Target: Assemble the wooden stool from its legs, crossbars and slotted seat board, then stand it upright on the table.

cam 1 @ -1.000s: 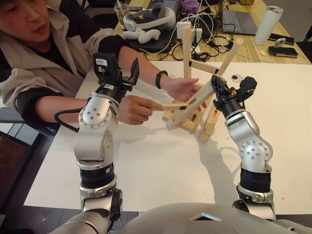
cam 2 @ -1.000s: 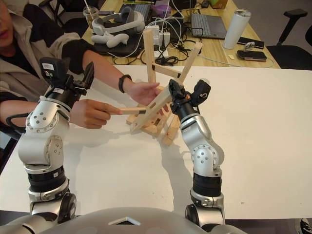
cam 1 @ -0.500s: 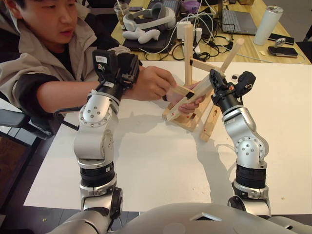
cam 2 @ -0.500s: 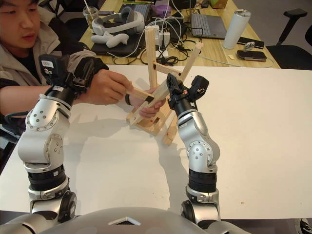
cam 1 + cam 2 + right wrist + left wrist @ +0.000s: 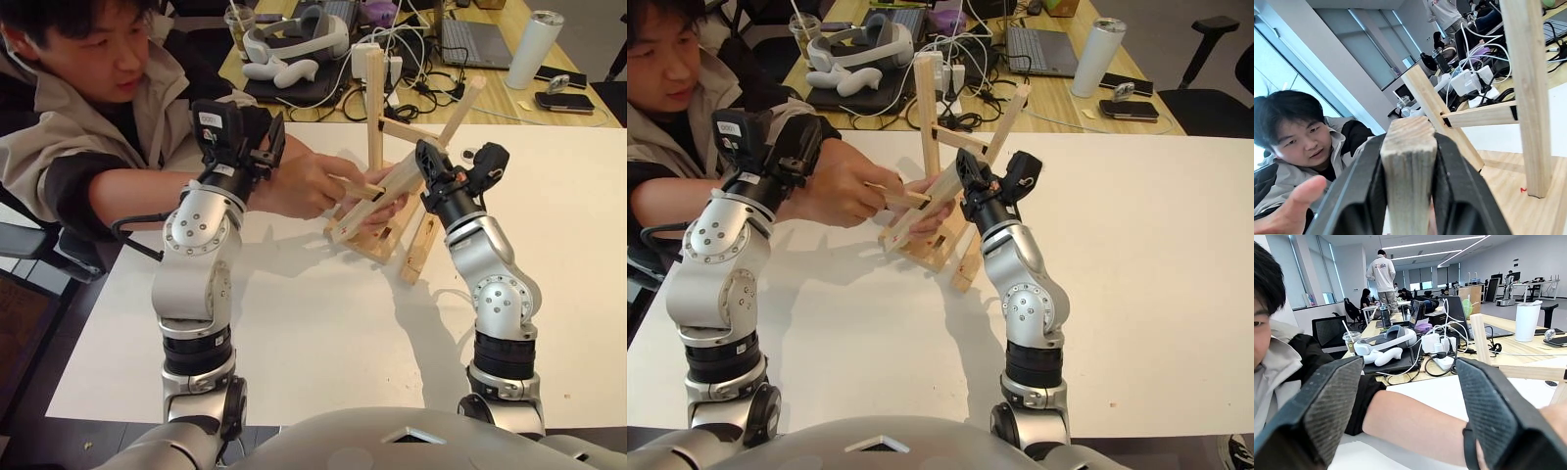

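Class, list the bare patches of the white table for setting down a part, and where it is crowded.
Free: table nearer than the stool, toward the robot; also right of the right gripper. Crowded: around the stool, with the person's hands.

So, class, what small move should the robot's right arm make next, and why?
Probably just hold steady. The right pincer is clamped on the tilted stool leg, and a person's hand holds a short crossbar with its end at that leg. Shifting now would likely spoil the fit.
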Action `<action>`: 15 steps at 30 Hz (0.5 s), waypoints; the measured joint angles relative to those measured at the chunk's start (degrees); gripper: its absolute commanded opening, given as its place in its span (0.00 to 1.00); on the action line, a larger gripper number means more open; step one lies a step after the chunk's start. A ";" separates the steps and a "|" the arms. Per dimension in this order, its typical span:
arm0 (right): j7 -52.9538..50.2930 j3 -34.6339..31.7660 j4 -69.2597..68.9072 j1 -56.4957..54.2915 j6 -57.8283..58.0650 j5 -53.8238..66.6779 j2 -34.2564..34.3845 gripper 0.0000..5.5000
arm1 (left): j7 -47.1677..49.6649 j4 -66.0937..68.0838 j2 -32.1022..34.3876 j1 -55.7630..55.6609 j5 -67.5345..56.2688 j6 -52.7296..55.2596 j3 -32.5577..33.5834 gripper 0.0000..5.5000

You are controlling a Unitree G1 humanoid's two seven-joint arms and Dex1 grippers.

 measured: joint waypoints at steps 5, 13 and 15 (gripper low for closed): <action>0.77 0.78 -0.23 0.00 0.79 -0.58 -0.11 0.18 | 0.00 0.00 0.00 0.00 0.04 0.00 0.06 0.63; -1.78 -4.45 -8.05 0.33 2.12 0.07 -2.66 0.18 | 0.25 0.38 -0.02 1.69 0.09 -0.16 0.81 0.63; -3.68 -5.42 -12.55 1.45 2.93 -2.21 -5.27 0.18 | 1.27 0.53 -0.27 3.38 0.32 -0.20 1.48 0.63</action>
